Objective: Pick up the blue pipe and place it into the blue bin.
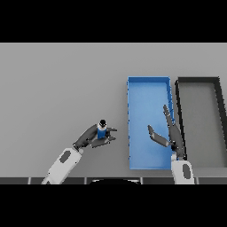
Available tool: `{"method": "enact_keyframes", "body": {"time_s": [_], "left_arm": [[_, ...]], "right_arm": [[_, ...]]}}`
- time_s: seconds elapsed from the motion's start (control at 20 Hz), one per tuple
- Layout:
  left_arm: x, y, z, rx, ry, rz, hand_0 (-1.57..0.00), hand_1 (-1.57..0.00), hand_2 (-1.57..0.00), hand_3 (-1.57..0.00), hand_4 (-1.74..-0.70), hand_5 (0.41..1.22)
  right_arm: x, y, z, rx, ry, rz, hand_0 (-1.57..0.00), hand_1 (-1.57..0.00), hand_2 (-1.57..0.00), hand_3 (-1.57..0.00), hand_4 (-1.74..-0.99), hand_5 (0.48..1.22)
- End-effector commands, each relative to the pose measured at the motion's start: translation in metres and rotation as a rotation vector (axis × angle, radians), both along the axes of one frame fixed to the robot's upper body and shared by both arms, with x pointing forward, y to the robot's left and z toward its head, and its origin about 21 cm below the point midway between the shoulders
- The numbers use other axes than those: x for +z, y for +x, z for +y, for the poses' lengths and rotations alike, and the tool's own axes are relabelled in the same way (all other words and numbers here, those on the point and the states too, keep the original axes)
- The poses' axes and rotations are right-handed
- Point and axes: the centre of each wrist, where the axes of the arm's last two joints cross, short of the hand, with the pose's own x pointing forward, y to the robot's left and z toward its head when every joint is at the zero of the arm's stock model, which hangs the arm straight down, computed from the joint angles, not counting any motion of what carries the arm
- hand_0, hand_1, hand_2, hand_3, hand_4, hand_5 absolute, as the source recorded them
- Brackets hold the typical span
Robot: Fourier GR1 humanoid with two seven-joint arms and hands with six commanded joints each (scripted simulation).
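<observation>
We are looking down at a grey bench. Our left robot hand is reaching in from the lower left, and its fingers and thumb are curling round the pipe, grasping it. The pipe is a short blue piece with a dark top end, and it is standing roughly upright in that grasp. We cannot tell whether its lower end is touching the bench or hanging just above it.

The pipe is sitting to the left of the blue bin, near it but apart from it, with a strip of bare bench lying between them.

Our right robot hand is showing over the right side of the blue bin, near its right wall. Its fingers are stretching straight toward the far end and the thumb is spreading out to the left, so it is released and holding nothing.

A black bin is lying just beside the blue one, on its right, and both are running lengthwise away from us.
</observation>
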Motion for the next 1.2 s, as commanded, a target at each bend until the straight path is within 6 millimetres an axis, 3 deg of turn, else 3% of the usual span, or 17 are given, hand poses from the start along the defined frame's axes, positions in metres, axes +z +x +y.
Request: {"method": "enact_keyframes", "body": {"time_s": [0.0,0.15,0.3,0.6,0.9,1.0,1.15], "left_arm": [[-0.001,-0.002,-0.005,-0.011,0.006,-0.011,-1.32,-1.36,-1.39,-1.38,-1.51,1.139],[0.004,-0.006,-0.011,-0.003,-0.039,-0.071,-1.44,-1.46,-1.48,-1.47,-1.48,1.179],[0.026,0.002,-0.015,0.001,-0.108,-0.140,-1.50,-1.51,-1.52,-1.52,-1.47,1.200],[0.065,0.007,-0.028,-0.076,-0.151,-0.208,-1.55,-1.56,-1.56,-1.56,-1.47,1.215],[0.084,0.005,-0.037,-0.112,-0.126,-0.207,-1.57,-1.57,-1.57,-1.57,-1.47,1.220],[0.080,0.006,-0.038,-0.106,-0.110,-0.195,-1.57,-1.57,-1.57,-1.57,-1.47,1.220],[0.081,0.005,-0.035,-0.111,-0.123,-0.205,-1.57,-1.57,-1.57,-1.57,-1.47,1.220]], "right_arm": [[0.001,0.004,-0.004,-0.009,0.003,0.008,0.00,0.00,0.00,0.00,-1.222,0.646],[0.006,0.006,0.002,-0.002,0.010,0.004,0.00,0.00,0.00,0.00,-1.217,0.631],[0.006,0.004,0.001,0.005,0.018,-0.002,0.00,0.00,0.00,0.00,-1.229,0.633],[0.002,0.006,-0.007,-0.019,-0.031,0.013,0.00,0.00,0.00,0.00,-1.184,0.643],[0.004,0.004,-0.005,-0.009,-0.033,-0.010,0.00,0.00,0.00,0.00,-1.151,0.643],[-0.001,-0.018,0.008,-0.080,-0.019,-0.026,0.00,0.00,0.00,0.00,-1.141,0.643],[-0.011,-0.069,0.034,-0.286,-0.001,-0.027,0.00,0.00,0.00,0.00,-1.166,0.643]]}}
